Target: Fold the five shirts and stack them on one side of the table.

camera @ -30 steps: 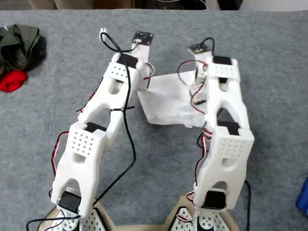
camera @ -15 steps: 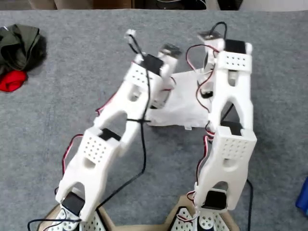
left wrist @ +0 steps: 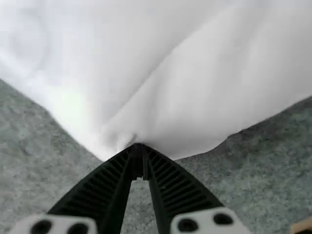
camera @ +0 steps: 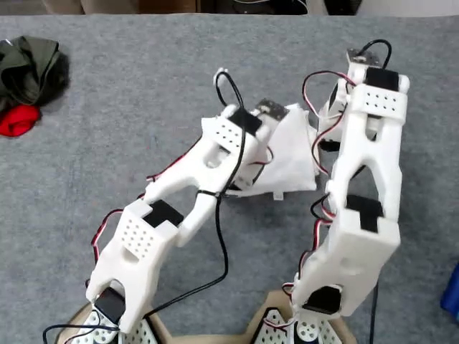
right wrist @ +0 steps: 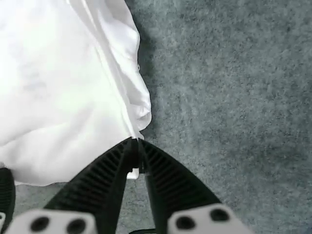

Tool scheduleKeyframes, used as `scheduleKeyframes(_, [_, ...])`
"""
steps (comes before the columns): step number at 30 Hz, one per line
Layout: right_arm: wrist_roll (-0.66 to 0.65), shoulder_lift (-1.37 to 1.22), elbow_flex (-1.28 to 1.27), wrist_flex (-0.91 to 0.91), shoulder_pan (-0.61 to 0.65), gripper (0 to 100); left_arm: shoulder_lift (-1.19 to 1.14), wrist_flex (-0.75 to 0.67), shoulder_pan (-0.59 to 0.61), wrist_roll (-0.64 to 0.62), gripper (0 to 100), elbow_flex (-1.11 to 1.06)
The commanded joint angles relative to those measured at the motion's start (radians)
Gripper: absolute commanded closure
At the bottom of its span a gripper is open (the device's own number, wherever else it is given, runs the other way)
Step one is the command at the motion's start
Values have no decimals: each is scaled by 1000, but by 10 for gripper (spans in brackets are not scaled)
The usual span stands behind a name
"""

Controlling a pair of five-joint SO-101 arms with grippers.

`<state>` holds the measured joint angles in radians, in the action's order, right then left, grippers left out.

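Note:
A white shirt (camera: 290, 154) lies partly folded on the grey table (camera: 143, 115), between the two arms in the high view. My left gripper (left wrist: 139, 148) is shut on an edge of the white shirt (left wrist: 161, 83), pinching a fold of cloth. My right gripper (right wrist: 135, 142) is shut on another edge of the white shirt (right wrist: 63, 83), with grey table beside it. In the high view the left arm (camera: 215, 154) covers the shirt's left part and the right arm (camera: 366, 136) stands at its right side.
A crumpled dark green garment (camera: 30, 63) and a red one (camera: 18, 120) lie at the table's far left. A blue item (camera: 452, 294) shows at the right edge. Grey table surface stretches around the arms.
Both arms have swung to the right, carrying the white shirt's edges with them. The shirt's left part has been drawn over toward the right.

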<state>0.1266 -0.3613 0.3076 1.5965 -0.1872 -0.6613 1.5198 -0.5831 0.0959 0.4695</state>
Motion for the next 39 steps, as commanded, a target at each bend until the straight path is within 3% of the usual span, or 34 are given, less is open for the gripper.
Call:
scheduleKeyframes(1, [11, 124, -104, -101, -31, 990, 68, -48, -2, -14, 981, -37])
scheduleKeyframes(13, [5, 165, -150, -161, -45, 993, 380, -35, 14, -80, 981, 103])
scheduleKeyframes(18, [14, 237, -174, -25, -39, 993, 575, 38, 38, -54, 981, 95])
scheduleKeyframes(20, [97, 262, -180, 40, -36, 993, 642, 81, 43, -15, 981, 95])
scheduleKeyframes(24, [407, 272, -183, 135, -25, 991, 763, 180, 49, 35, 981, 94])
scheduleKeyframes(32, [687, 122, -309, 26, 117, 988, 943, 238, 137, 38, 981, -12])
scheduleKeyframes(35, [773, 56, -303, -58, 143, 937, 1013, 238, 141, 43, 981, -129])
scheduleKeyframes(39, [861, 1, -272, -95, 157, 783, 1081, 235, 157, 44, 981, -215])
